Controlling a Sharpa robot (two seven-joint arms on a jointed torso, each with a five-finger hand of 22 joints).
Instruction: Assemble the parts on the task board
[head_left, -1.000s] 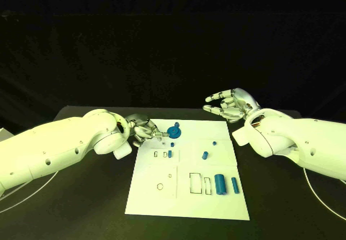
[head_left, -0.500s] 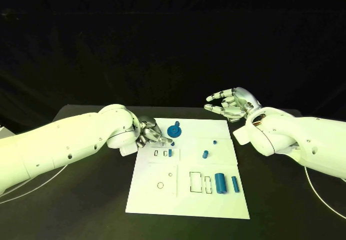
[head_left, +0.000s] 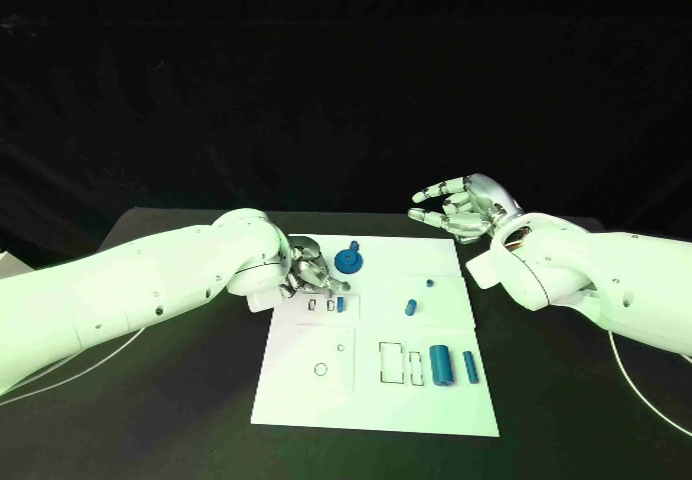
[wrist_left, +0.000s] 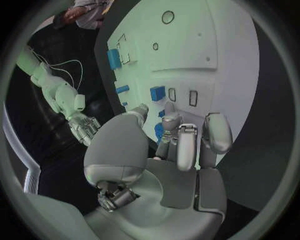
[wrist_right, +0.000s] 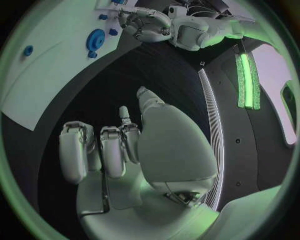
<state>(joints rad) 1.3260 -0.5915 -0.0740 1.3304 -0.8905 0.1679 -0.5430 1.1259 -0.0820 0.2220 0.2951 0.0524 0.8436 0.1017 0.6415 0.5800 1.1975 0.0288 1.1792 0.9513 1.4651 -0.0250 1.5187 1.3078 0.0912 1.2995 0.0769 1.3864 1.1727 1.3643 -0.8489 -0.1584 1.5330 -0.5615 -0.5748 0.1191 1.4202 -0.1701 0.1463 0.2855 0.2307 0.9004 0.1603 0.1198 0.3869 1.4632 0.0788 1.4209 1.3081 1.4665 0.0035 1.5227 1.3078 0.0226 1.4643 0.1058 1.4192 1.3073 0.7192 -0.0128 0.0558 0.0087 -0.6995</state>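
I have the left hand (head_left: 310, 276) low over the far left part of the task board (head_left: 375, 400), fingers (wrist_left: 187, 145) curled together above the small slots beside a small blue part (wrist_left: 157, 93); whether they pinch anything I cannot tell, so I would confirm the grip before lowering. The round blue part (head_left: 348, 263) lies just beside that hand and the two blue cylinders (head_left: 453, 367) lie near the board's right edge. The right hand (head_left: 462, 208) hangs past the board's far right corner, fingers apart and empty, and I would hold it there.
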